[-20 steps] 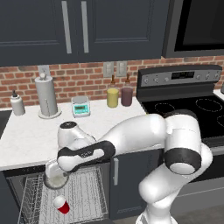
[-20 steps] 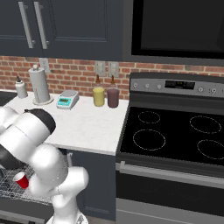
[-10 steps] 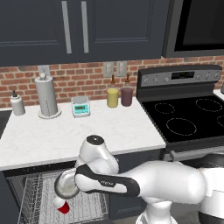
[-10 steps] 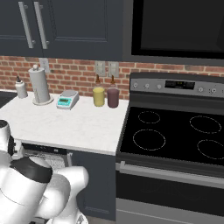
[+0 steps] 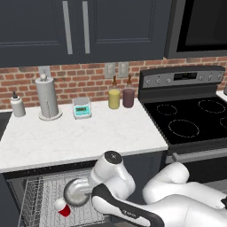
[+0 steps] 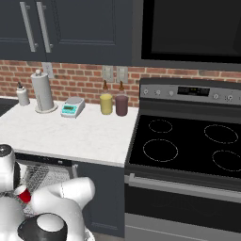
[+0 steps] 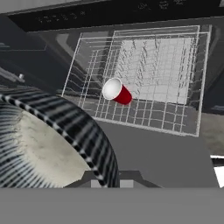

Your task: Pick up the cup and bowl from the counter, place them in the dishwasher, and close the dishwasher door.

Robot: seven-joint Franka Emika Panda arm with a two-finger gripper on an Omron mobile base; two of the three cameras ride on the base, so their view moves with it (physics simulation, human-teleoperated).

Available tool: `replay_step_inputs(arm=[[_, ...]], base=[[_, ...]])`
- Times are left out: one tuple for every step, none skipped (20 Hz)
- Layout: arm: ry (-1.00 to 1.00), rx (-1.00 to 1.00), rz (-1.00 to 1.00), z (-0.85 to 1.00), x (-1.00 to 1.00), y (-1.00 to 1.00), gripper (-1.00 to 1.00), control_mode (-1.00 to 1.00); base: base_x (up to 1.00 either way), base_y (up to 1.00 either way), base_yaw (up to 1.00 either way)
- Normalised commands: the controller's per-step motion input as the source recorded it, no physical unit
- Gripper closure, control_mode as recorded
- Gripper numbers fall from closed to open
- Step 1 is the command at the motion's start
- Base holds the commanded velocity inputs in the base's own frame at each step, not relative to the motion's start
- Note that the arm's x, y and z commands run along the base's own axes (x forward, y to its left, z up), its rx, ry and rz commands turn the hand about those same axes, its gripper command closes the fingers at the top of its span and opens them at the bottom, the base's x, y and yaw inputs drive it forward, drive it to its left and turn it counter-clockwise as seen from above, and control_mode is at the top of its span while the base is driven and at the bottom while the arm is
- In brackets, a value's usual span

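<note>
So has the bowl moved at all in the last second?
Yes. In the left base view the bowl, against the dishwasher's wire rack, has shifted rightward and a little lower, now beside the cup lying on its side.

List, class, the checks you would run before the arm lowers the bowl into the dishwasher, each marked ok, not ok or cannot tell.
1. Bowl held in the tool: ok, its rim sits at the shut tips.
2. Cup already in the wire rack: ok, lying on its side.
3. Free rack space beside the cup: ok, open wires to its right in the hand view.
4. Dishwasher door down: ok.
5. Bowl above the rack: ok, it hangs over the rack's front part.
6. Bowl's clearance from the cup: cannot tell.
</note>
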Motion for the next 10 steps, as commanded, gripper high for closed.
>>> replay_step_inputs(arm=[[0.16,0.00,-0.34,0.02,0.00,-0.03,1.00,-1.00],[0.17,0.00,-0.37,0.01,0.00,-0.07,1.00,-1.00],[0.19,0.00,-0.40,0.01,0.00,-0.11,1.00,-1.00],[0.20,0.00,-0.42,0.00,0.00,-0.13,1.00,-1.00],[0.23,0.00,-0.42,0.00,0.00,-0.11,1.00,-1.00],[0.22,0.00,-0.43,0.00,0.00,-0.11,1.00,-1.00],[0.19,0.00,-0.42,0.00,0.00,-0.14,1.00,-1.00],[0.17,0.00,-0.41,0.00,0.00,-0.15,1.00,-1.00],[0.17,0.00,-0.40,0.00,0.00,-0.17,1.00,-1.00],[0.17,0.00,-0.39,0.00,0.00,-0.18,1.00,-1.00]], base=[[0.00,0.00,0.00],[0.00,0.00,0.00],[0.00,0.00,0.00],[0.00,0.00,0.00],[0.00,0.00,0.00],[0.00,0.00,0.00],[0.00,0.00,0.00],[0.00,0.00,0.00],[0.00,0.00,0.00],[0.00,0.00,0.00]])
